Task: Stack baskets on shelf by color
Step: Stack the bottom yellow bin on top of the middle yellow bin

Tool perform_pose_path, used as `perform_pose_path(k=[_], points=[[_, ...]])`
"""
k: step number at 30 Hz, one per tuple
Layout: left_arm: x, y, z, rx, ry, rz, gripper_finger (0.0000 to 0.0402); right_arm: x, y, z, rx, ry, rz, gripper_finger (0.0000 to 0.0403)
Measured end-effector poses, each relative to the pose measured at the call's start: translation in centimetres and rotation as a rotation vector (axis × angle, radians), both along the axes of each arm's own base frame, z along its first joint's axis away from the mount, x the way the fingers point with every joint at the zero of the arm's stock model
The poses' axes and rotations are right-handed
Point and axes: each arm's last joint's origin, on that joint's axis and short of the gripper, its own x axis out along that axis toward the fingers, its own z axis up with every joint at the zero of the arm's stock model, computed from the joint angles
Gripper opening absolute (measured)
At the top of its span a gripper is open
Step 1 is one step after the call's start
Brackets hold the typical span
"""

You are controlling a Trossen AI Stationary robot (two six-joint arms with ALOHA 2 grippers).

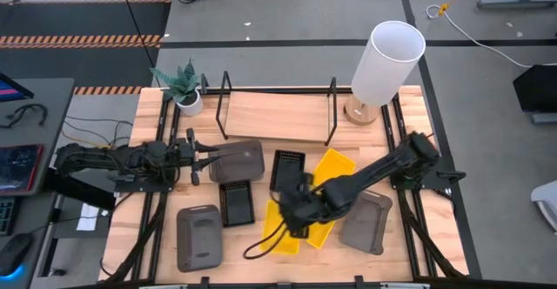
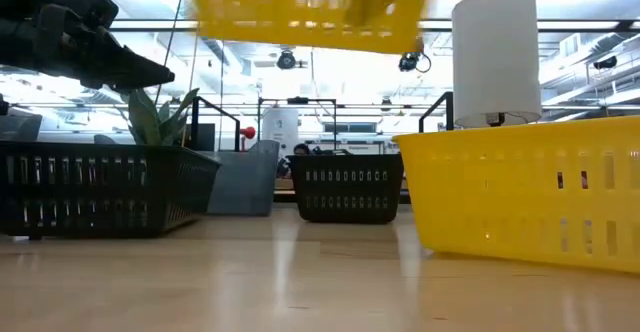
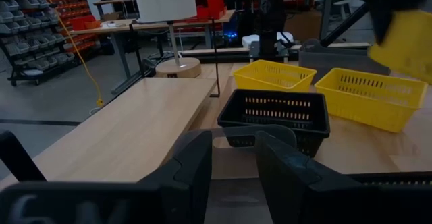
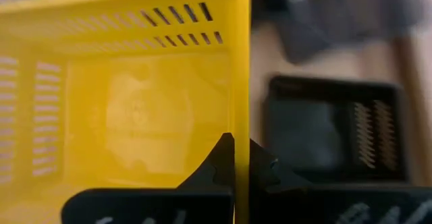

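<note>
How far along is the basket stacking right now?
Nothing is stacked yet: the shelf holds no baskets. In hand: the right gripper is shut on a yellow basket by its rim, lifted clear of the table, and the left gripper is empty. Left: all the other baskets, spread over the table.

— What sort of place is this?
— A robotics lab or workshop. The wooden worktable [image 1: 261,228] stands on a grey floor [image 1: 287,10] marked with hazard-striped tape [image 1: 83,40], and cables [image 1: 487,36] trail across it.
— Anything beyond the table?
— More workbenches [image 3: 128,25], and racks of parts bins [image 3: 27,28] along the wall. Overhead, strip lights [image 2: 330,27] and open ceiling rails. A keyboard [image 1: 7,211] seems to sit on a side desk [image 1: 39,106], though it is cut off at the edge.
</note>
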Motion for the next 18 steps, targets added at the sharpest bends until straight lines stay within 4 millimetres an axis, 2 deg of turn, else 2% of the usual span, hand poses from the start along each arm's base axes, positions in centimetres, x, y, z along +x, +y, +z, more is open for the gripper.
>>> perform_pose_path(k=[5,11,15,18], points=[[0.0,0.0,0.0,0.000,0.000,0.000,0.0121,-4.1,-1.3,0.8,0.017,-0.018,-0.118,0.0002],[0.0,0.0,0.0,0.000,0.000,0.000,0.0121,-8.2,-2.9,-1.0,0.078,-0.004,-0.283,0.0002],[0.0,0.0,0.0,0.000,0.000,0.000,0.0121,-10.0,-3.0,-2.4,0.139,0.005,-0.353,0.0003],[0.0,0.0,0.0,0.000,0.000,0.000,0.0121,-10.4,-2.6,-3.0,0.193,0.002,-0.366,0.0003]])
